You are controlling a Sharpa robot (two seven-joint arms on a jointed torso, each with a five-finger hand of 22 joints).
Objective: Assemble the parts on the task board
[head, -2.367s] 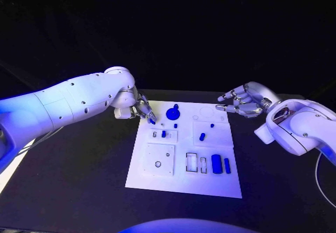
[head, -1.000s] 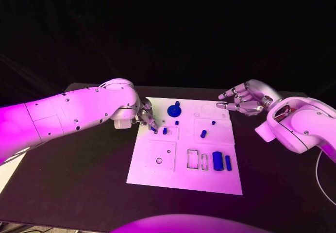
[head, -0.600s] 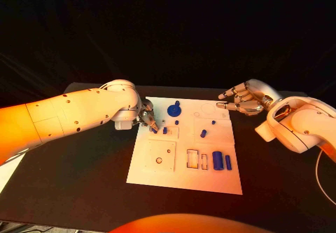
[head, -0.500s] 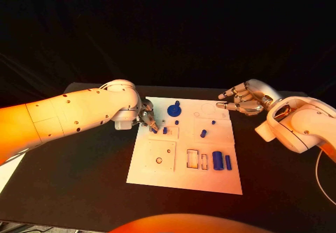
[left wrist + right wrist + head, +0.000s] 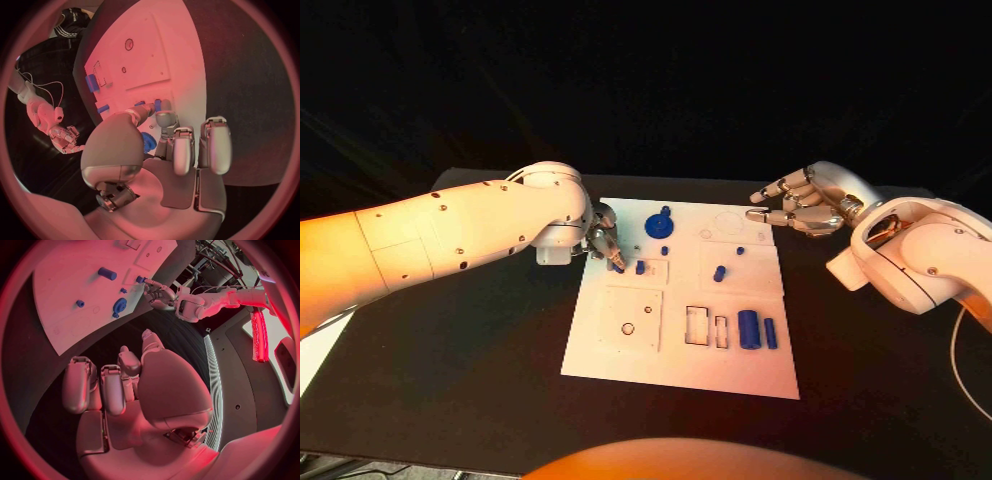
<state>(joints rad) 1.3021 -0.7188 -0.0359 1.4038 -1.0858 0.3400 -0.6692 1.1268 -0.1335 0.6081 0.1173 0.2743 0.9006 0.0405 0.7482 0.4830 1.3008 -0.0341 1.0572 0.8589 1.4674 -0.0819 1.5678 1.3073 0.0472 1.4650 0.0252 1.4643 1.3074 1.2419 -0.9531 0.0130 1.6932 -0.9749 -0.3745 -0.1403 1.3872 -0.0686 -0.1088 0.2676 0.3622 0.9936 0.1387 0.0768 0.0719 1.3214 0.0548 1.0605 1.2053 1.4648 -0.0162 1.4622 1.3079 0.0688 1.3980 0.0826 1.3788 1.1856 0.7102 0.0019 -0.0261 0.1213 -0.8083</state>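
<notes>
Seeing our left hand (image 5: 600, 240) at the task board (image 5: 678, 370) upper-left edge, fingers (image 5: 164, 119) pinching a small blue part (image 5: 616, 266); right hand (image 5: 800, 207) upper right, fingers spread, holding nothing.

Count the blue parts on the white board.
8: a disc, a stud, two pegs by the left hand's fingers, two mid-right, two cylinders nearest. Fingers may hide more.
</notes>
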